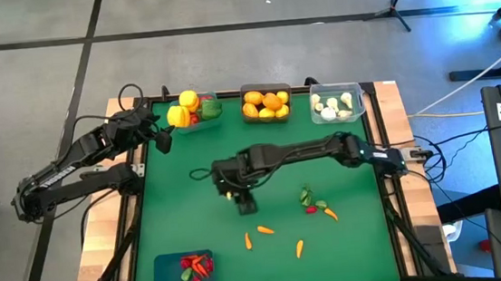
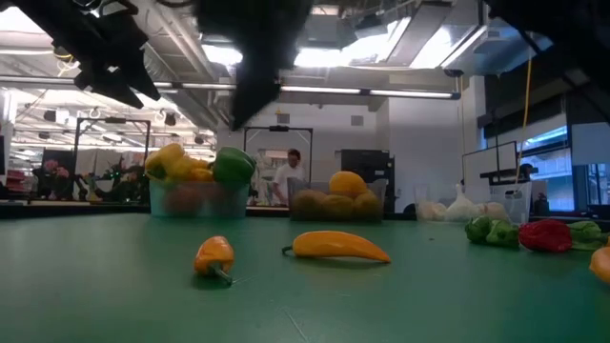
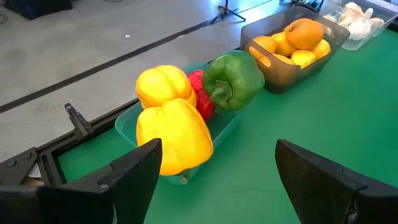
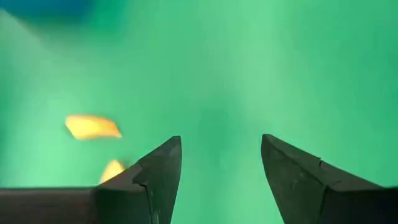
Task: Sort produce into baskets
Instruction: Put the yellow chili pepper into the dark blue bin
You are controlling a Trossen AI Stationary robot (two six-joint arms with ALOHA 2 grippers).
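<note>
My right gripper [image 1: 244, 202] [image 4: 221, 140] hangs open over the middle of the green table, pointing steeply down, with nothing between its fingers. Loose orange chillies lie on the mat just nearward of it; two show as orange blurs [image 4: 93, 126] in the right wrist view. A red chilli [image 1: 311, 209], a green piece [image 1: 305, 195] and another orange chilli lie to its right. My left gripper [image 1: 163, 134] [image 3: 219, 143] waits open beside the teal basket [image 3: 127, 124] heaped with yellow, red and green peppers [image 3: 233, 78].
Along the far edge stand the dark grey basket [image 1: 265, 90] of oranges and lemons and the clear basket [image 1: 356, 104] of garlic. The blue basket [image 1: 167, 275] with red and orange chillies sits at the near left. Bare mat lies between the left arm and the centre.
</note>
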